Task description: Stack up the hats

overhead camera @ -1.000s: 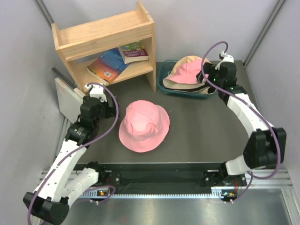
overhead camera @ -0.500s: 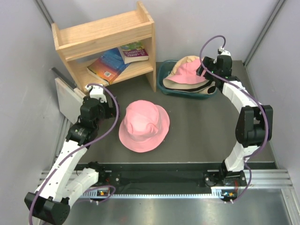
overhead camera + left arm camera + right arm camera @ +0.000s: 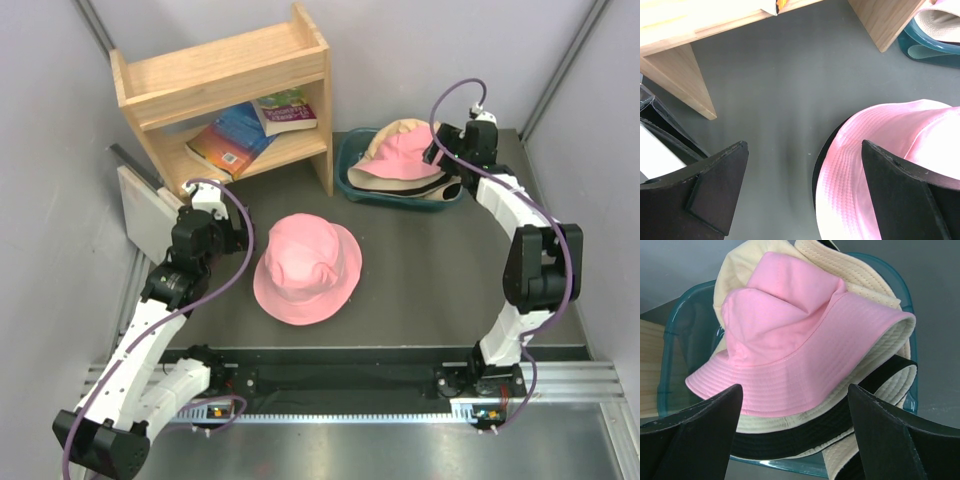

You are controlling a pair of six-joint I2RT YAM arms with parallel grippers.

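Hats (image 3: 790, 421) of soft cream and black cloth fill the shiny teal plastic tub (image 3: 671, 365), a floppy pink hat (image 3: 785, 335) on top. Another round pink hat (image 3: 305, 268) sits on the grey table (image 3: 420, 270). Left tool (image 3: 802, 150) and right tool (image 3: 795, 390) gape wide, empty.

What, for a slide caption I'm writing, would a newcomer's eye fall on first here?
A lone pink hat lies mid-table. At the back, just right of the middle, a teal tub holds a hat pile, pink on top, with the right gripper open over it.
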